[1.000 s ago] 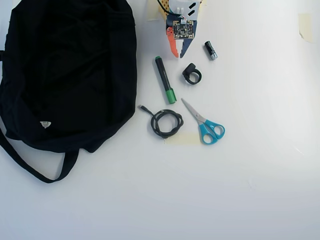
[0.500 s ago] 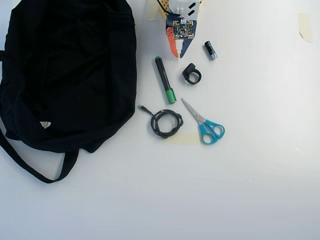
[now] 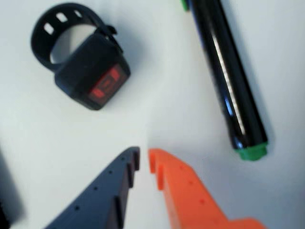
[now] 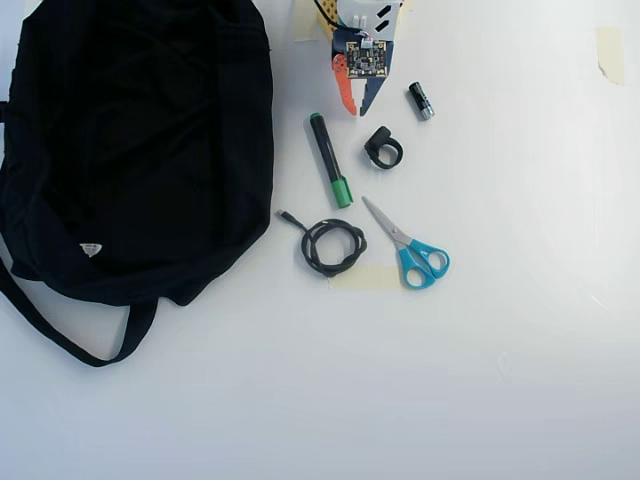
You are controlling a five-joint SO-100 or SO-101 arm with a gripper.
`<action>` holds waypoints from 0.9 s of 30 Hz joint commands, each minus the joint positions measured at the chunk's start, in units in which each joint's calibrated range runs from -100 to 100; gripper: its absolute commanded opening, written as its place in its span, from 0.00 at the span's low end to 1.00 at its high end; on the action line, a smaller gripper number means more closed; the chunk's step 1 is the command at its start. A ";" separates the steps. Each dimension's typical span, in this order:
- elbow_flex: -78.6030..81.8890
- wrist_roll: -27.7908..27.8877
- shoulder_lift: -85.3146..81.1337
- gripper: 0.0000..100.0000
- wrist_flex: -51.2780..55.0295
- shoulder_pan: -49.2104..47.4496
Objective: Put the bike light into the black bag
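Observation:
The bike light (image 3: 93, 71), a black ring strap joined to a blocky body with a red face, lies on the white table at the upper left of the wrist view. In the overhead view the bike light (image 4: 380, 158) lies just below and right of my gripper (image 4: 356, 112). In the wrist view my gripper (image 3: 144, 155) has a dark blue and an orange finger with their tips nearly touching. It is empty and sits short of the light. The big black bag (image 4: 130, 120) with a white triangular label lies at the left, apart from the gripper.
A black marker with a green cap (image 4: 330, 160) (image 3: 228, 81) lies between bag and light. A coiled black cable (image 4: 333, 245), blue-handled scissors (image 4: 410, 250) and a short black cylinder with a silver tip (image 4: 421, 101) lie nearby. Tape strips (image 4: 608, 50) are stuck on the table.

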 commanded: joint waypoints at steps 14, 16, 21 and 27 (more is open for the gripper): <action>1.33 0.22 -0.50 0.02 2.32 0.17; 1.33 0.17 -0.50 0.02 2.32 0.17; 1.33 0.27 -0.50 0.02 2.32 -0.36; 1.24 0.22 -0.58 0.03 -0.87 -0.36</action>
